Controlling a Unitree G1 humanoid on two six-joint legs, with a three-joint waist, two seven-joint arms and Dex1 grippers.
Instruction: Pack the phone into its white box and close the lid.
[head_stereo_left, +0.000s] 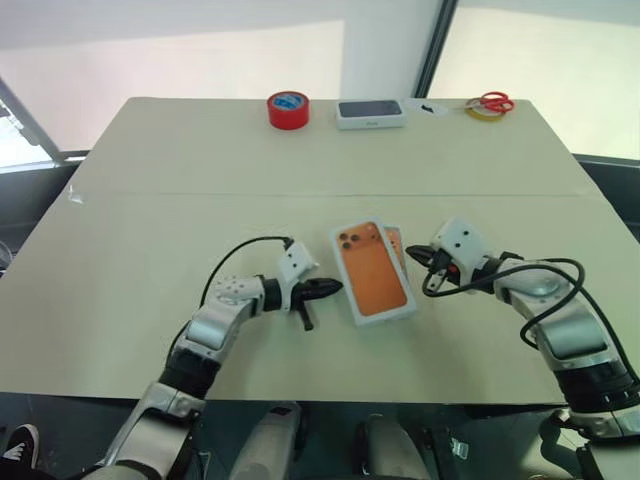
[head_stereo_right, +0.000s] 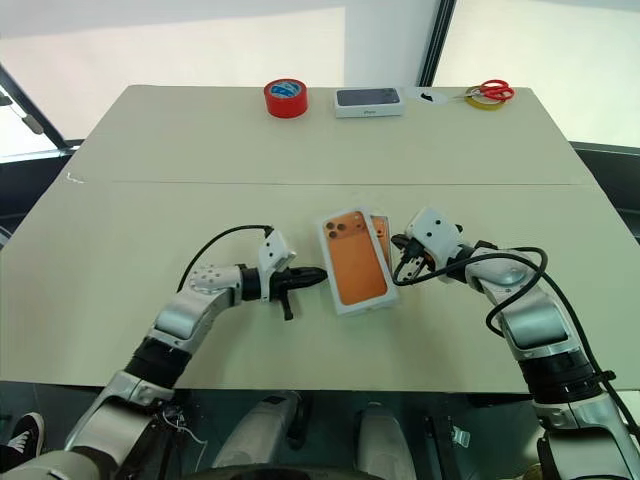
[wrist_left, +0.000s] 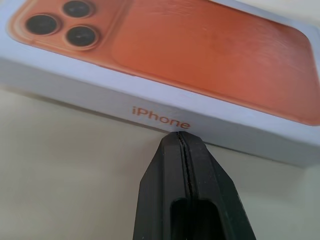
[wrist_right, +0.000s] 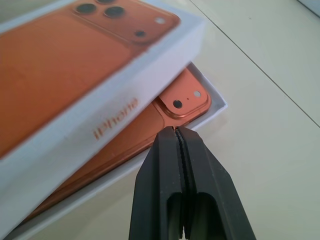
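The lid, white with an orange phone picture on top, lies askew over the white box at the middle of the table. The orange phone lies inside the box, and one corner with its camera cluster shows past the lid's edge. My left gripper is shut, its tip against the lid's left side wall. My right gripper is shut too, its tip just off the box's exposed right corner, close to the phone.
At the table's far edge stand a red tape roll, a white box with a dark phone picture and red-handled scissors. A seam crosses the table's cover behind the lid.
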